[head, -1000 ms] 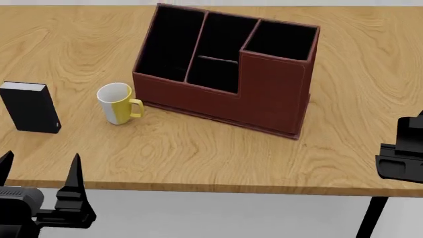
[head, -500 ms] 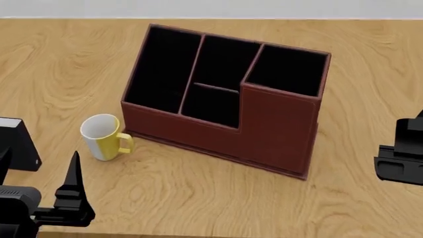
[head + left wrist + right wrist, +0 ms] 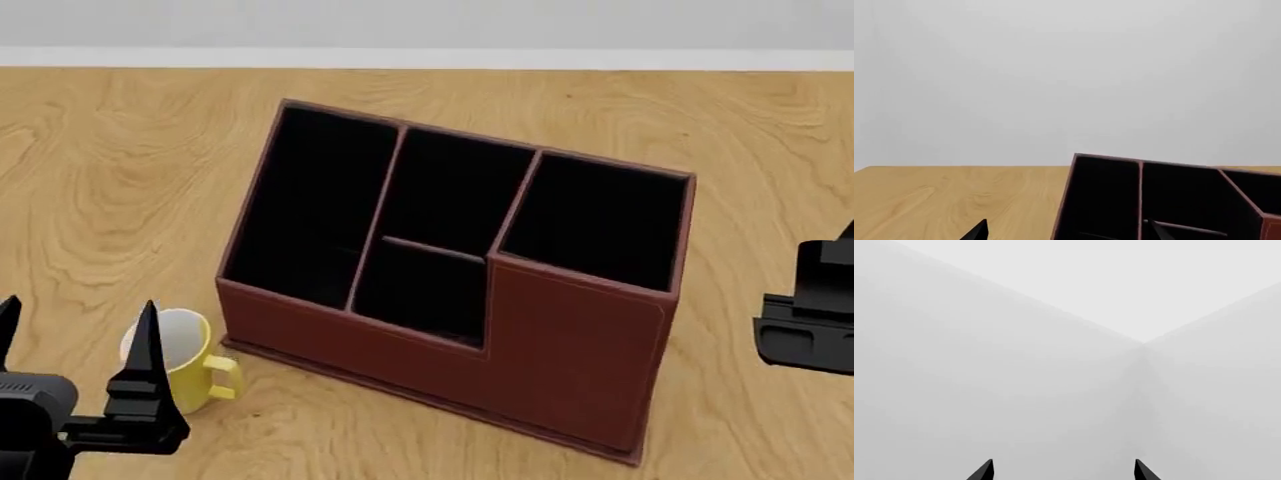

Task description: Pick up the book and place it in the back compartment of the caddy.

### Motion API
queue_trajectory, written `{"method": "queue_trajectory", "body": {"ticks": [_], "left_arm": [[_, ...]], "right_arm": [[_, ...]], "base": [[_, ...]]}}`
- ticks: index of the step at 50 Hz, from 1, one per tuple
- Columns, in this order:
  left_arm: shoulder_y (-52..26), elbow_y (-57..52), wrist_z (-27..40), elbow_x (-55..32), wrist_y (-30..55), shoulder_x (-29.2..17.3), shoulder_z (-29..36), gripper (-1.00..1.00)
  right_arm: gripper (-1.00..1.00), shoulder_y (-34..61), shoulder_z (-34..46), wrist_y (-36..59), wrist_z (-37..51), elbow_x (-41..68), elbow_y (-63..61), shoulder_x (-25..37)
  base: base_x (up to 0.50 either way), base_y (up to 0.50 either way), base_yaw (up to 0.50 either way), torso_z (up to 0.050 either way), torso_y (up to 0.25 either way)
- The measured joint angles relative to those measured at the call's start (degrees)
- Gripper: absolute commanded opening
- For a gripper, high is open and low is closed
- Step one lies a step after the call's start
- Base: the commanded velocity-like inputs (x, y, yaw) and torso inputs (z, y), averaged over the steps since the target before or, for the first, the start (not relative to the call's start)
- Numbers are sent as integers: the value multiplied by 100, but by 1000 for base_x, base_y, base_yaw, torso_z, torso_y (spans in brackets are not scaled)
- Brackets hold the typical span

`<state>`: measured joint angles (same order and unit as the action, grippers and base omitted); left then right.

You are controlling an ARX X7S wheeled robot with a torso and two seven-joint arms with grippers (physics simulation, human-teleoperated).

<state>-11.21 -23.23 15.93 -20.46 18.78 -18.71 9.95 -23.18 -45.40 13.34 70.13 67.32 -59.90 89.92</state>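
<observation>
Both sets of jaws are spread wide with nothing in them. The caddy (image 3: 454, 300) sits on the counter (image 3: 120, 140) between the left gripper (image 3: 74, 335) and right gripper (image 3: 1063, 469), back compartment (image 3: 457, 190) on its far side; no book visible.

A bare simulated office-style desk setting is showing here: a wood-grain tabletop (image 3: 120, 150) is carrying a red-brown leather-look caddy (image 3: 561, 360) at centre and a yellow-and-white mug (image 3: 187, 365) sitting at about 8 o'clock from it, with plain pale grey walls (image 3: 1067, 75) standing behind.
</observation>
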Motion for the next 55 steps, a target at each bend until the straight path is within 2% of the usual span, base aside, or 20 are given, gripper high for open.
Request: {"method": "queue_trajectory", "body": {"ticks": [31,55], "left_arm": [[-18,24,40,48,-168,-21,66,100],[-11,-5,107,71,-180,-84,87,100]], "right_arm": [[100,29,214,-89,-29,-114,7,-49],[100,62,314,-204,-52,-227,2,-70]], "base": [[410,0,0,0,1],[4,0,0,0,-32]]}}
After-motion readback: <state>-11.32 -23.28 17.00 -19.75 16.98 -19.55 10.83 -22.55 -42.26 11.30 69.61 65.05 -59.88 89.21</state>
